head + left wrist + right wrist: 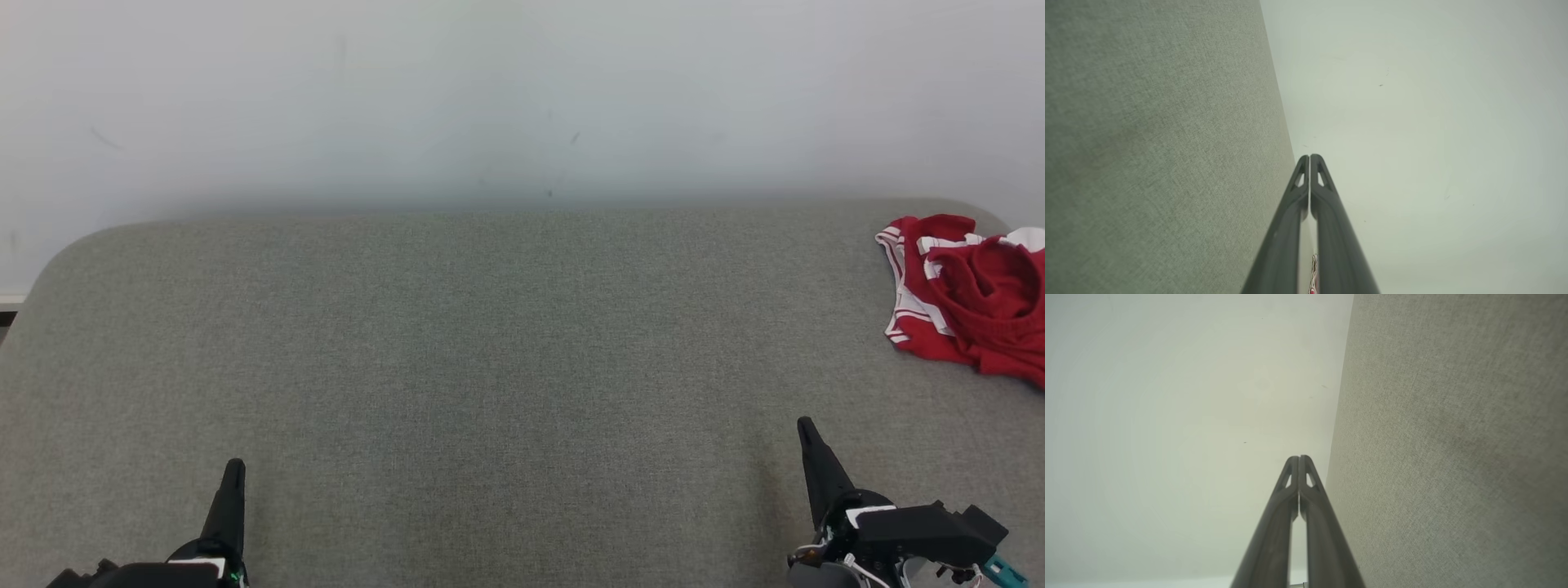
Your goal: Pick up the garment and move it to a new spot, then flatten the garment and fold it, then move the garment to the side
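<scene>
In the head view, the garment (971,298), a crumpled red heap with white trim, lies at the far right corner of the grey counter (490,367) and runs off the picture's right edge. The left gripper (233,467) sits low at the near left and the right gripper (807,425) at the near right. Both have their fingers pressed together, hold nothing, and are well apart from the cloth. The main risk is probably the garment's place by the rounded corner: a reach that prods with closed fingers instead of pinching could push it over the edge. A shallow pinch might lift one layer and drag the rest.

In the left wrist view, the left gripper (1309,157) shows its fingertips touching, with nothing between them. The counter (1147,143) lies to that view's left and the pale wall (1433,122) to its right, so the arm seems rolled sideways, with its fingers aimed at the wall.

In the right wrist view, the right gripper (1299,458) is likewise closed and empty. Here the counter (1453,457) lies to the right, a mirrored pose.
</scene>
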Available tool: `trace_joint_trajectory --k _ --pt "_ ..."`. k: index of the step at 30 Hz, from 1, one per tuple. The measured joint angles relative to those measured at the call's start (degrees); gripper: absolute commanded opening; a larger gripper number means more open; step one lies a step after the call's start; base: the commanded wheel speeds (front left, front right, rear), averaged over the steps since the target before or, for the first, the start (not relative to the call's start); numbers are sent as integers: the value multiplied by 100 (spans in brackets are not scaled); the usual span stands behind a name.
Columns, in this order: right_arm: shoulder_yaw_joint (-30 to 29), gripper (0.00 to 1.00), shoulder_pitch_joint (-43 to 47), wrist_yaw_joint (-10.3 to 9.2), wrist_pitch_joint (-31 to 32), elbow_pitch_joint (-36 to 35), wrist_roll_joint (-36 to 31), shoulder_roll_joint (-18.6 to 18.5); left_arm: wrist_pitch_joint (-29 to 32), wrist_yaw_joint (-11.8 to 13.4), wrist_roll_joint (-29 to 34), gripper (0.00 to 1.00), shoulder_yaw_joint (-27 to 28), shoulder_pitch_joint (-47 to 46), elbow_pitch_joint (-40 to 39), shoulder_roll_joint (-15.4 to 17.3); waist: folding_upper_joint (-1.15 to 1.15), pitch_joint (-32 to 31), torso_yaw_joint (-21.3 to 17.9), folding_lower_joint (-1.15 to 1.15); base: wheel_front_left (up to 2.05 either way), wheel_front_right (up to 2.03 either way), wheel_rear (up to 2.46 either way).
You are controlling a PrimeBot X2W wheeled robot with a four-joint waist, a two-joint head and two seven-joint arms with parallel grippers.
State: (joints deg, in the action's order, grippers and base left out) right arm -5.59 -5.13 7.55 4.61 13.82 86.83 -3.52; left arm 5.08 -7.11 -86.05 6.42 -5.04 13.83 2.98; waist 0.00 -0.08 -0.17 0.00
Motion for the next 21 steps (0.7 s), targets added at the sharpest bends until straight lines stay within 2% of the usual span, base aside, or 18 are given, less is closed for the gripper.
trace_joint_trajectory --k 14,21 --pt "-62 0 -86 0 165 20 565 25 149 -31 -603 0 7 -93 21 -4 0 25 16 0 0 0 0" --pt "-68 0 -95 0 170 20 584 29 157 -31 -619 0 4 -101 23 -5 0 26 17 0 0 0 0"
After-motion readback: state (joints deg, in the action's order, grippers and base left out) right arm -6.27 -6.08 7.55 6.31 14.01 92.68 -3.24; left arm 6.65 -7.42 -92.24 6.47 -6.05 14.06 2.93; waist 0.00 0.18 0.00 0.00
